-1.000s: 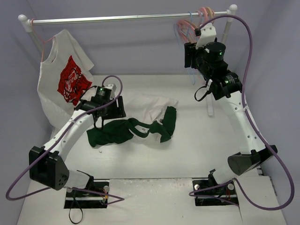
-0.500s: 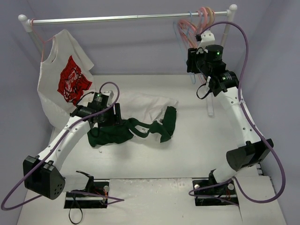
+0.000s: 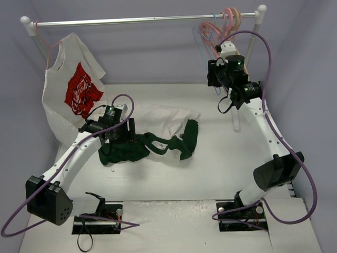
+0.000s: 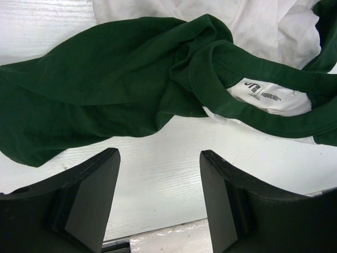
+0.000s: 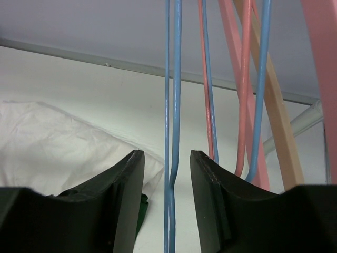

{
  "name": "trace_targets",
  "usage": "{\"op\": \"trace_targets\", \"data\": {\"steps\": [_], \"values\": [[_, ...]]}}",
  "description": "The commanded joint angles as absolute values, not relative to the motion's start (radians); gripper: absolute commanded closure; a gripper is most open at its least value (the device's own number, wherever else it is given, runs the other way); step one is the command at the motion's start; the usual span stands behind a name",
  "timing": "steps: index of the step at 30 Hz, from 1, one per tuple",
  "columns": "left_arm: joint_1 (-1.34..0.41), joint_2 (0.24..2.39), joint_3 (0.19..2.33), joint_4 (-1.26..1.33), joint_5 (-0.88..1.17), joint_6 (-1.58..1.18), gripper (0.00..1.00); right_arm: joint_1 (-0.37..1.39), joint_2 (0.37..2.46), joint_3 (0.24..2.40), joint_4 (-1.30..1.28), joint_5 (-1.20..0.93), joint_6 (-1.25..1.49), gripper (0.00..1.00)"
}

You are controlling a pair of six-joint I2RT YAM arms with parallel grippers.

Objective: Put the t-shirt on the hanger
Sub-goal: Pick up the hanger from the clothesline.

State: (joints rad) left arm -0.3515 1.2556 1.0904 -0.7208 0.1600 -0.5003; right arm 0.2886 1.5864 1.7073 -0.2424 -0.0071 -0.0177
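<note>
Honestly, right hand (image 5: 166, 155) straddles the hanger (image 5: 177, 79) on the rail (image 3: 131, 21), not pinching yet — centre it before closing. Left hand (image 4: 159, 158) hovers released over the t-shirt (image 4: 105, 79), crumpled on the counter (image 4: 31, 31).

Soft, even overhead light keeps every view bright with faint shadows, the white table (image 3: 174, 190) glaring mildly at 6 o'clock in the top view, while the wrist views blur their near black fingers (image 4: 79, 200) at 6 o'clock.
</note>
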Motion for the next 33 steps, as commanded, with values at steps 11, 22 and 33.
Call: {"op": "trace_targets", "data": {"steps": [11, 22, 33], "values": [[-0.347, 1.244, 1.132, -0.719, 0.179, -0.480, 0.38, 0.284, 1.565, 1.732, -0.080, -0.014, -0.009, 1.00], [-0.347, 1.255, 1.154, -0.726, 0.173, -0.483, 0.38, 0.310, 1.411, 1.750, -0.060, -0.153, -0.067, 1.00], [-0.368, 1.330, 1.144, -0.657, 0.248, -0.537, 0.39, 0.316, 1.125, 1.378, -0.316, -0.402, -0.155, 1.00]]}}
